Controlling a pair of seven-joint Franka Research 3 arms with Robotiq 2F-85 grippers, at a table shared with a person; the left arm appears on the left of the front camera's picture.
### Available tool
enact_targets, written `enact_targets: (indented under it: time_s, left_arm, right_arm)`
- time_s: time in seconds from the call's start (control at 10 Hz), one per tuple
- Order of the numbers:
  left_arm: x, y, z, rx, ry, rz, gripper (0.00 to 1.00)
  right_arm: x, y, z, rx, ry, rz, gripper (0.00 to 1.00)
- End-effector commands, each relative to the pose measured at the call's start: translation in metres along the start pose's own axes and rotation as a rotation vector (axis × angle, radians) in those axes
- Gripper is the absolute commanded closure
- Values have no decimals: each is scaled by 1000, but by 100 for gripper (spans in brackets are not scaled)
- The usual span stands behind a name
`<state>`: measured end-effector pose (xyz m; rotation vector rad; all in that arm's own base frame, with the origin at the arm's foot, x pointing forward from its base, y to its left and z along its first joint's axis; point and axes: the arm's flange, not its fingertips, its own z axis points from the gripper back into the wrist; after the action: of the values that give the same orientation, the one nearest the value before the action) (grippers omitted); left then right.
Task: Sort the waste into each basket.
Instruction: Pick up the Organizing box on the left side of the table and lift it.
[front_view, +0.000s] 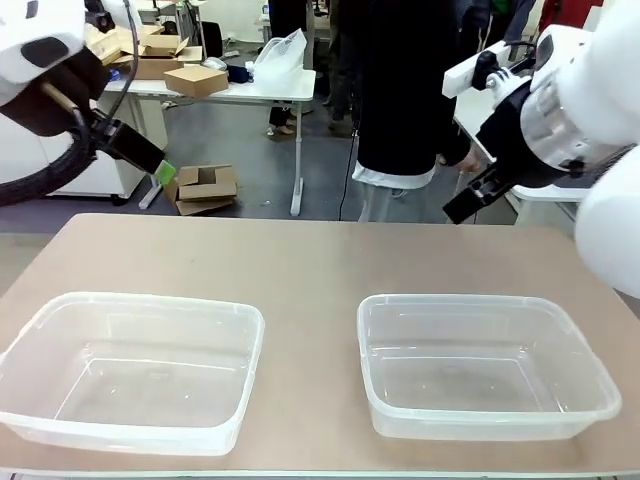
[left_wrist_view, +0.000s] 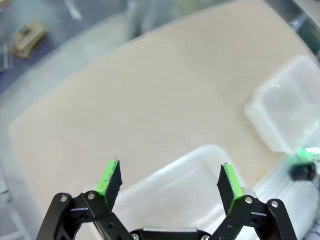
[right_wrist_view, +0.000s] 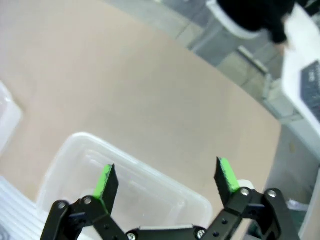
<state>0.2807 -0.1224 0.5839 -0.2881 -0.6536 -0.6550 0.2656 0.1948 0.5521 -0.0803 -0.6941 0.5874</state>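
Table: a wide tan top runs from the near edge to the far side, bare between and beyond the two tubs.
Person: stands at the far side in dark clothing, right of centre, well back from both tubs.
Left basket: a clear tub sits near the front on the left, and nothing shows inside it.
Right basket: its twin sits near the front on the right, apart from the first, also showing nothing inside.
Waste: no can or bottle shows in any view right now.
Left gripper: up in the air over the left tub, green pads spread wide apart, nothing between them.
Right gripper: raised above the right tub, fingers likewise parted and holding nothing.
Cardboard box: lies open on the floor beyond the far left of the table.
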Motion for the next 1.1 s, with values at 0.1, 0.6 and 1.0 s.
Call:
enact_targets:
  time_s: [0.1, 0.6, 1.0]
  left_arm:
    - [-42, 75, 72, -502, -136, 334, 0]
    - [-107, 146, 77, -635, -496, 807, 0]
    - [-108, 163, 99, -675, -447, 753, 0]
  right_arm:
    - [-51, -64, 61, 378, -170, -548, 0]
    - [-166, -176, 63, 621, -399, -1133, 0]
    - [-122, -219, 118, 590, -298, -1003, 0]
